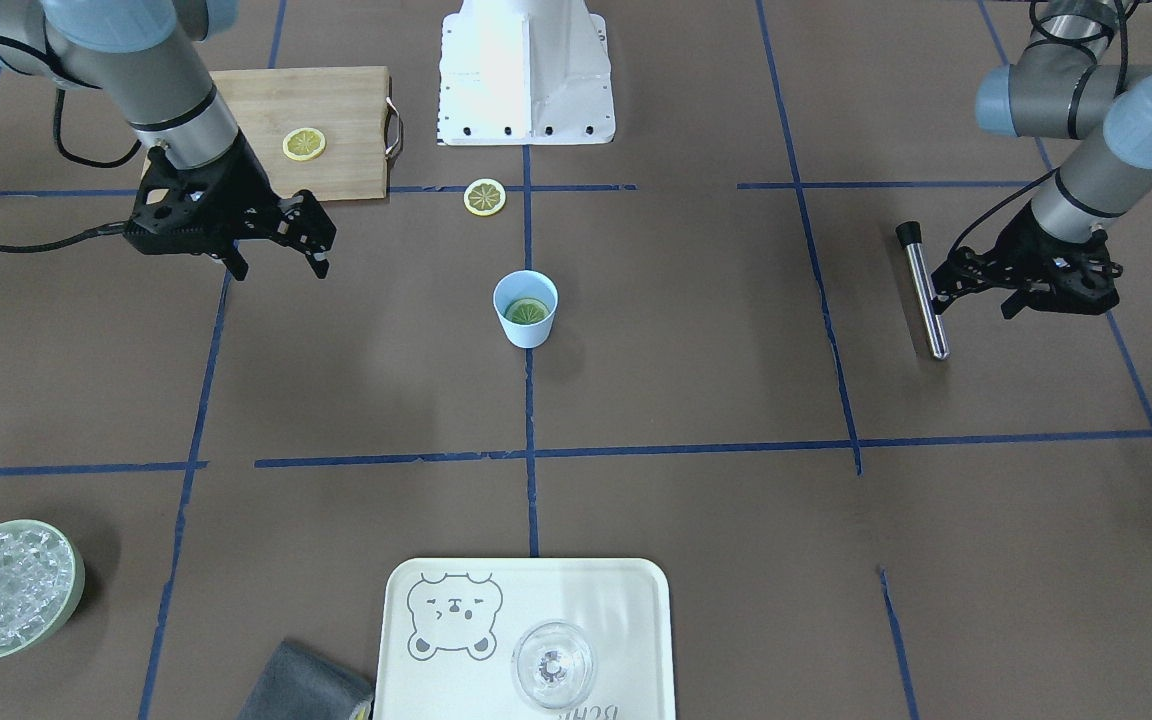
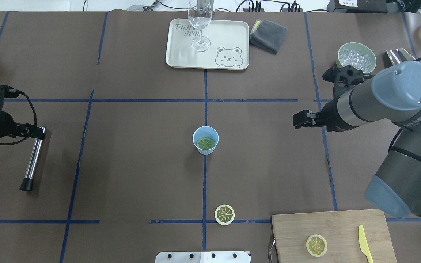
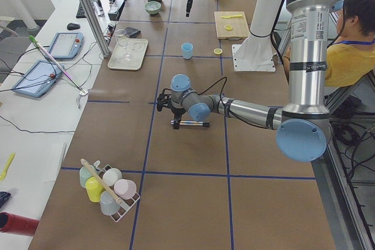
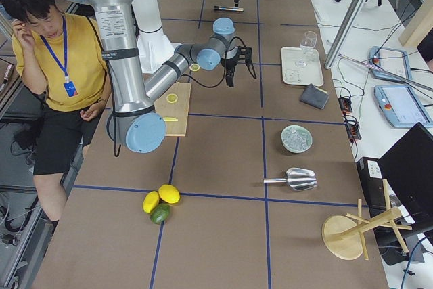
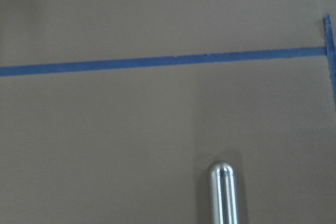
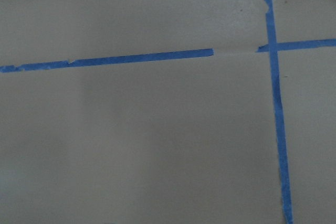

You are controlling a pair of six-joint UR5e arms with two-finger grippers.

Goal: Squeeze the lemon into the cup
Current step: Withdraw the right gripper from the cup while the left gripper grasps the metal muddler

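The light-blue cup (image 1: 525,308) stands upright at the table's middle, with a greenish lemon slice (image 1: 526,311) lying inside it; both also show in the overhead view, the cup (image 2: 205,140) and the slice (image 2: 206,143). A second slice (image 1: 484,196) lies on the table near the robot's base. A third slice (image 1: 304,144) lies on the wooden cutting board (image 1: 346,120). My right gripper (image 1: 279,268) is open and empty, off to the cup's side. My left gripper (image 1: 976,303) is open, just above one end of a metal rod (image 1: 923,290) that lies on the table.
A cream tray (image 1: 396,620) at the far edge holds a clear glass (image 1: 553,665). A grey cloth (image 1: 301,685) lies beside it. A pale green bowl of ice (image 1: 6,590) sits at the far corner. A yellow knife (image 2: 364,244) lies on the board.
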